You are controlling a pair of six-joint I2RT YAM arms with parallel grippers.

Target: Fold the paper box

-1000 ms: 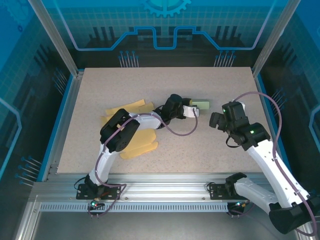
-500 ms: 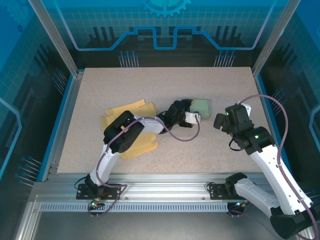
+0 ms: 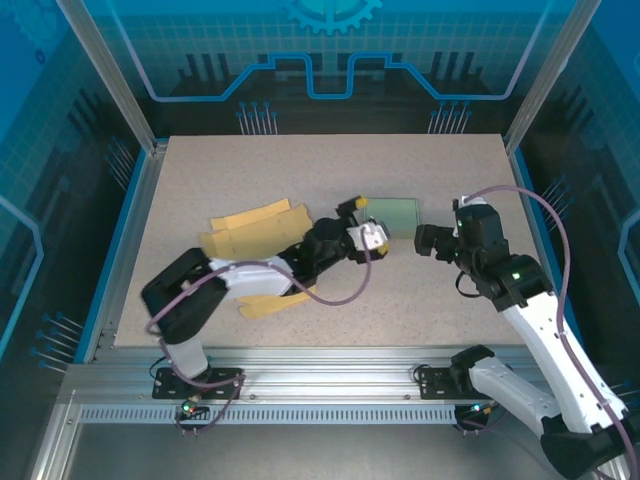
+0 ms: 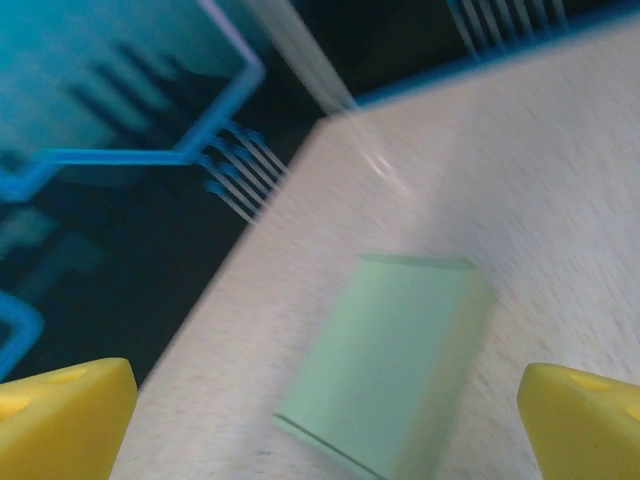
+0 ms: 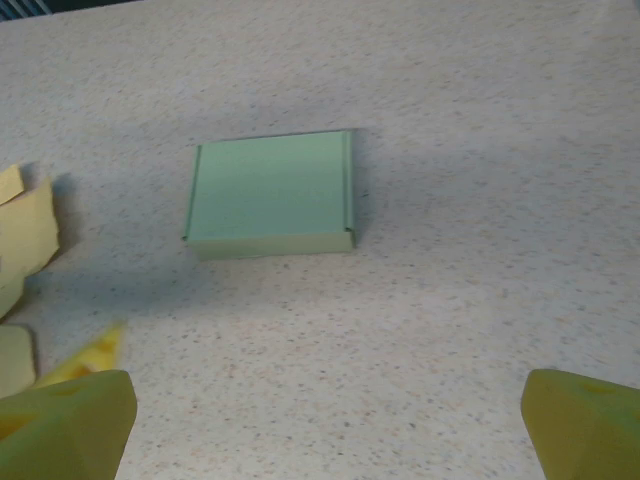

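Paper box (image 3: 398, 212) — pale green, small, rectangular, folded shut into a low, flat form. It lies flat on the speckled tabletop (image 3: 250, 170), right of centre. The top face is smooth and the corners square — a fold seam runs along one short side.

A robotics lab cell — aluminium frame (image 3: 110, 95), blue printed panels (image 3: 330, 45), speckled table (image 3: 250, 170).

The small folded paper box (image 5: 270, 193) is plain pale mint green. The stone-like tabletop (image 3: 250, 170) is beige with fine dark speckles. The flat cardboard sheets (image 3: 250, 225) are unpatterned mustard yellow. The translucent enclosure walls (image 3: 330, 50) are bright blue, printed with a fine grid.
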